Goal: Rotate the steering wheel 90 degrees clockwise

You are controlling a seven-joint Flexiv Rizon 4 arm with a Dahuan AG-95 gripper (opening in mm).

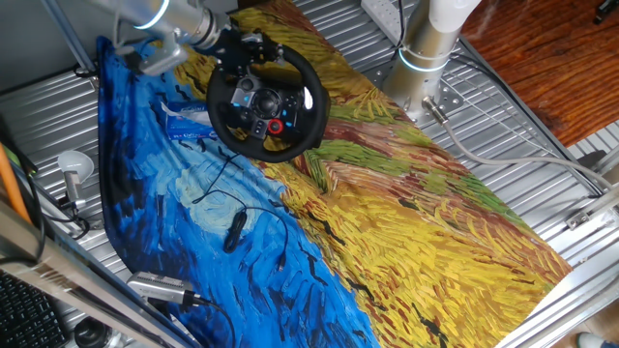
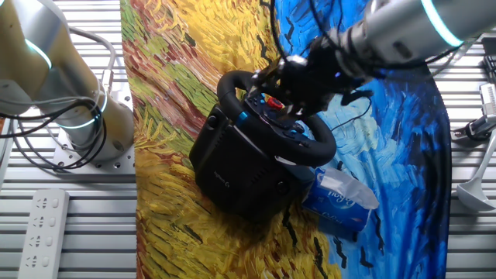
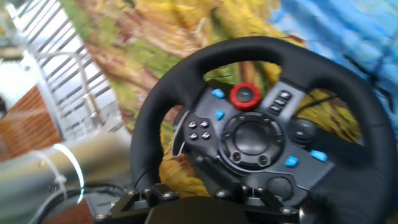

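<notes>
The steering wheel (image 1: 268, 101) is black with a thick round rim and stands tilted on its black base (image 2: 236, 170) on the painted cloth. Its hub carries small buttons, bluish accents and a red knob (image 3: 245, 95). My gripper (image 1: 244, 50) comes in from the upper left and sits mostly open on the top of the rim. In the other fixed view the gripper (image 2: 304, 77) covers the far side of the rim (image 2: 322, 143). In the hand view the wheel (image 3: 155, 130) fills the frame, its near rim runs under the gripper mount (image 3: 205, 202), and the fingertips are hidden.
A small black cabled device (image 1: 234, 230) lies on the blue part of the cloth in front of the wheel. A blue tissue pack (image 2: 341, 198) rests beside the wheel base. The arm's base (image 2: 85, 116) stands off the cloth, near a power strip (image 2: 46, 221).
</notes>
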